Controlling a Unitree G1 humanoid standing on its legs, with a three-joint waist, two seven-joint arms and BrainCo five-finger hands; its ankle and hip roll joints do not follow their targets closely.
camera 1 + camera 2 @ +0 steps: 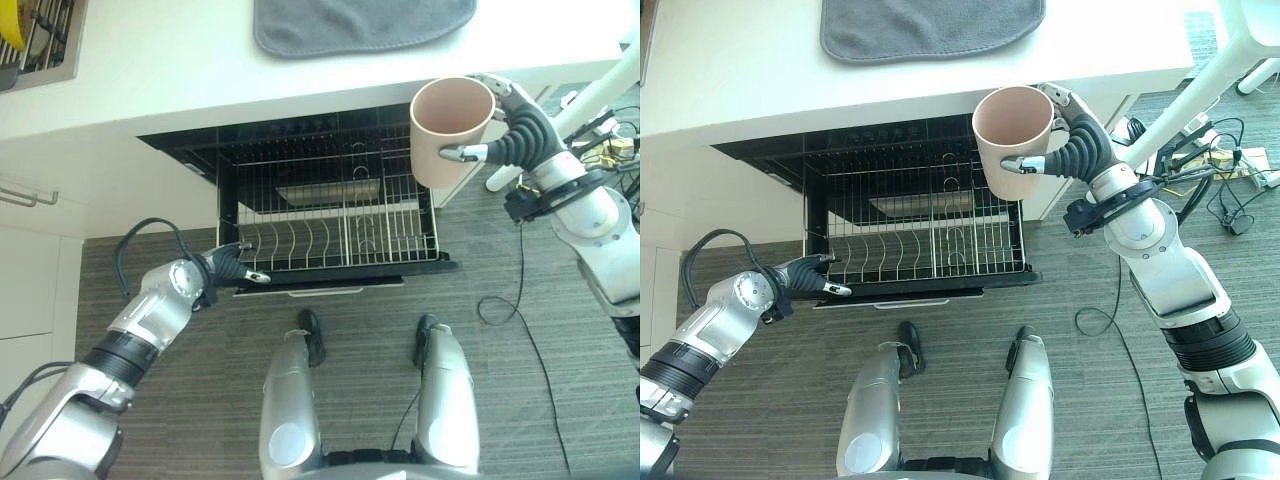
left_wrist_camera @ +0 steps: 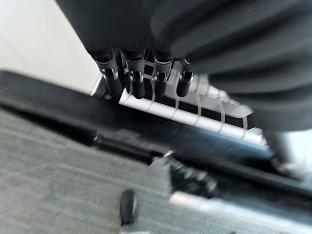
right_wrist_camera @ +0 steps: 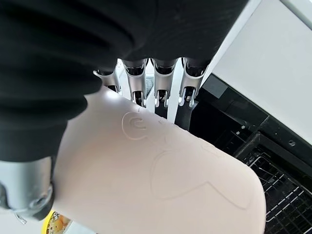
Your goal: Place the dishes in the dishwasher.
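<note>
A pale pink cup (image 1: 452,125) hangs upright in the air above the right rear corner of the dishwasher's pulled-out wire rack (image 1: 330,235). My right hand (image 1: 520,135) is shut on the cup, with the fingers curled round its side (image 3: 156,195) and the thumb on the near wall. The rack holds rows of bare tines and no dishes. My left hand (image 1: 232,268) is low at the rack's front left corner, beside the drawer's upright front. Its fingers (image 2: 134,80) are relaxed and hold nothing.
A white counter (image 1: 180,70) runs above the dishwasher, with a grey mat (image 1: 360,22) lying on it. A sink corner with a dish rack (image 1: 35,40) shows at the far left. A white cabinet (image 1: 30,290) stands on the left, and grey floor (image 1: 530,400) lies in front.
</note>
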